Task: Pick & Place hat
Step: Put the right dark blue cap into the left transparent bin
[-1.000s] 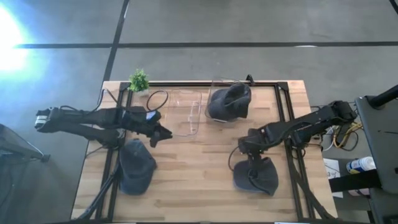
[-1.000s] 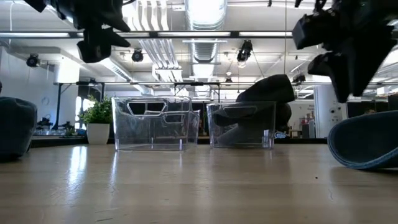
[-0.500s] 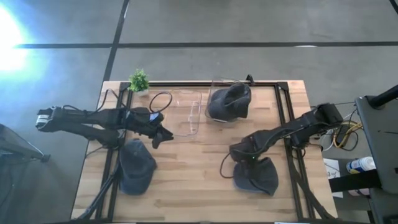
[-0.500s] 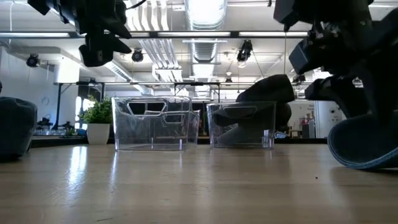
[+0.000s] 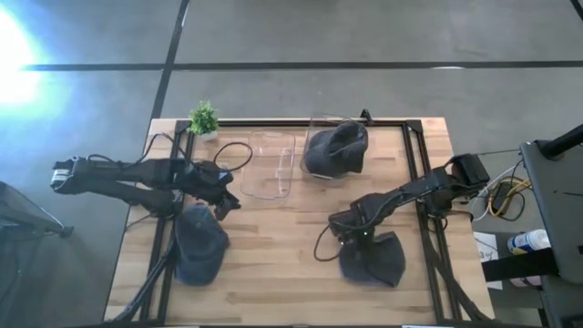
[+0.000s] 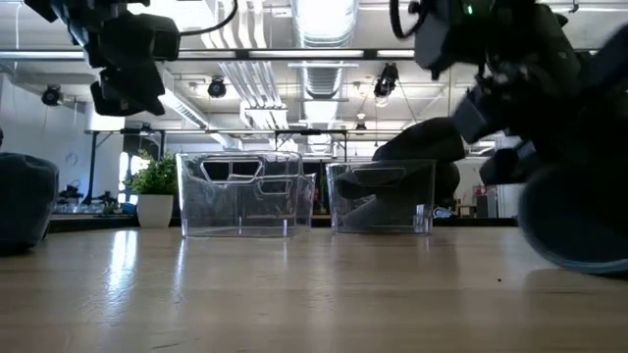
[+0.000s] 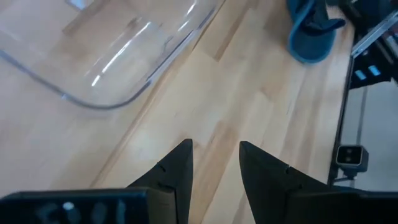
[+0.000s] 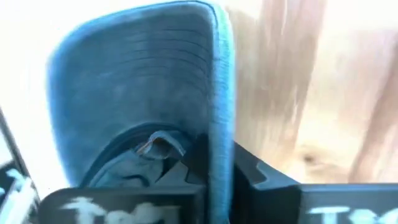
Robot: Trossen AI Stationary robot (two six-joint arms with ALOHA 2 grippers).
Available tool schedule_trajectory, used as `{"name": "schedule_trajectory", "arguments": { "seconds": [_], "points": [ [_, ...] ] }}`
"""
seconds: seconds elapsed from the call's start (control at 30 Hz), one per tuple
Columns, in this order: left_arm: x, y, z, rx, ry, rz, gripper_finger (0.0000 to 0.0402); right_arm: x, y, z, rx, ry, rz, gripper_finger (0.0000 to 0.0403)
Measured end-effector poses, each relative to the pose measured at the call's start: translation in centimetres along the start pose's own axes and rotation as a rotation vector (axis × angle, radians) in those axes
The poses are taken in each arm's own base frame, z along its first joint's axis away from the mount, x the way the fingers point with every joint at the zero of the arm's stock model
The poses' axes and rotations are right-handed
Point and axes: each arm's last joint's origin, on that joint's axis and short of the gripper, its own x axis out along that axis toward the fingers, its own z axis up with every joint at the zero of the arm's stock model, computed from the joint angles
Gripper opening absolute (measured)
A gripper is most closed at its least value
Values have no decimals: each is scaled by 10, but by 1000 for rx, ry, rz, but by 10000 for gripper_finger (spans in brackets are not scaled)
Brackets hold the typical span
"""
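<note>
Three dark blue-grey hats show in the high view. One [image 5: 200, 244] lies on the table's near left, one [image 5: 372, 261] on its near right, and one [image 5: 334, 148] sits in the right clear bin [image 5: 314, 128]. My right gripper [image 5: 344, 235] is down at the left edge of the near-right hat and is shut on its brim [image 8: 143, 81]. My left gripper [image 5: 225, 196] hovers above the wood just beyond the left hat, its fingers [image 7: 180, 158] a narrow gap apart, holding nothing. My right gripper has the near-right hat's brim edge [image 8: 219, 124] pinched between its two fingers [image 8: 194, 163], and the brim stands edge-on in the gap. The fingers come slanting down from the table's right side. The hat's crown rests on the table.
An empty clear bin [image 5: 271, 164] stands left of the filled one, and its rim [image 7: 112, 93] shows ahead of my left gripper. A small potted plant [image 5: 203, 117] sits at the far left corner. Black frame rails [image 5: 414, 173] run along both sides. Bare wood lies in the middle.
My right gripper has moved down and toward the table's near-left, onto the near-right hat's edge. My left gripper has drawn back a little toward the table's left edge.
</note>
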Motion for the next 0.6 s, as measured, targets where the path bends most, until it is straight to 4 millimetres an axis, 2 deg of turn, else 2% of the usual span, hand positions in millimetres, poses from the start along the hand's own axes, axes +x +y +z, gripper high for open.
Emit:
{"name": "schedule_trajectory", "arguments": {
  "seconds": [0.07, 0.17, 0.3, 0.5, 0.6],
  "points": [
    [-3, 1, -2, -2, 9, 7, 123, -15, 1, 5, 31, -63, -13, 16],
    [-10, 2, -5, 0, 5, 2, 123, -50, -1, 15, 119, -204, 1, 14],
    [-20, 3, -8, 17, -20, -18, 123, -113, -7, 35, 226, -496, 85, 13],
    [-36, 6, -15, 39, -39, -34, 123, -211, -20, 56, 323, -1030, 179, 13],
    [-42, 11, -22, 34, -13, -14, 123, -234, -38, 72, 368, -1228, 128, 13]
  ]
}}
